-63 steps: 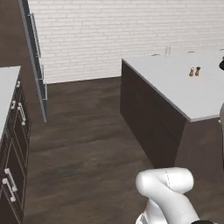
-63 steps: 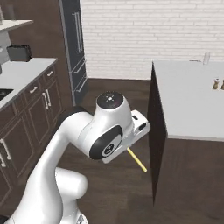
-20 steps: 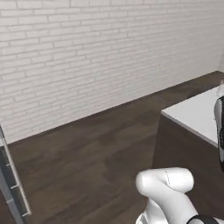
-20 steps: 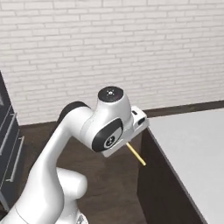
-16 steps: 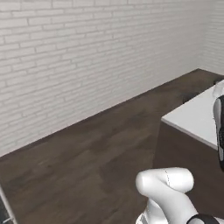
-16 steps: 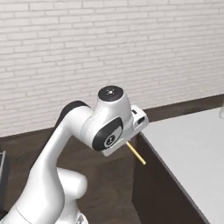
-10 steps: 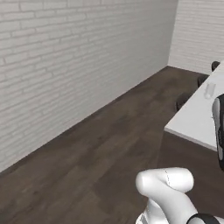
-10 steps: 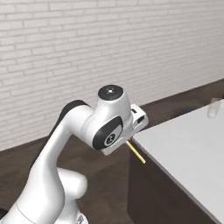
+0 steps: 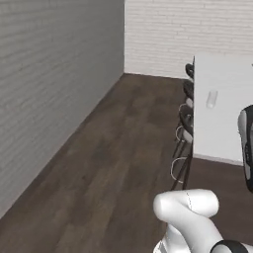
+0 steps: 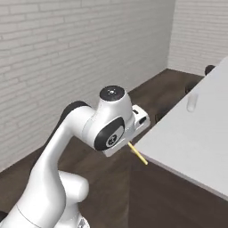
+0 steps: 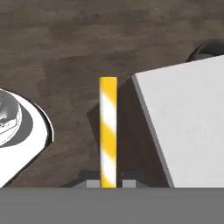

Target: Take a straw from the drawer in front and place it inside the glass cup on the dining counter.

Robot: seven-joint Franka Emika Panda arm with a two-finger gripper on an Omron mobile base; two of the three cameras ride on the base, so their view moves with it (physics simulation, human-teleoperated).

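Jaws (image 11: 108, 183) closed on the straw (image 11: 107, 131); in the hand view the two dark tips sit tight against its lower end, one on each side. The straw is yellow with pale diagonal bands and stands straight out from the grip, over dark wood floor (image 9: 113, 163), just beside the near corner of the desk (image 11: 188, 122) but not over it.

Right base view: a short yellow length of the straw (image 10: 138, 156) pokes out below the white hand, slanting down to the right, close to the near edge of the white desk top (image 10: 187, 142).

The glass cup (image 10: 192, 102) stands upright on the desk, farther along, well apart from the straw and near the desk's left edge. In the left base view the cup (image 9: 211, 98) shows as a faint clear cylinder on the white top. Dark stools (image 9: 186, 116) line the left side of the desk. Pale brick walls (image 9: 54, 89) lie to the left and at the far end.
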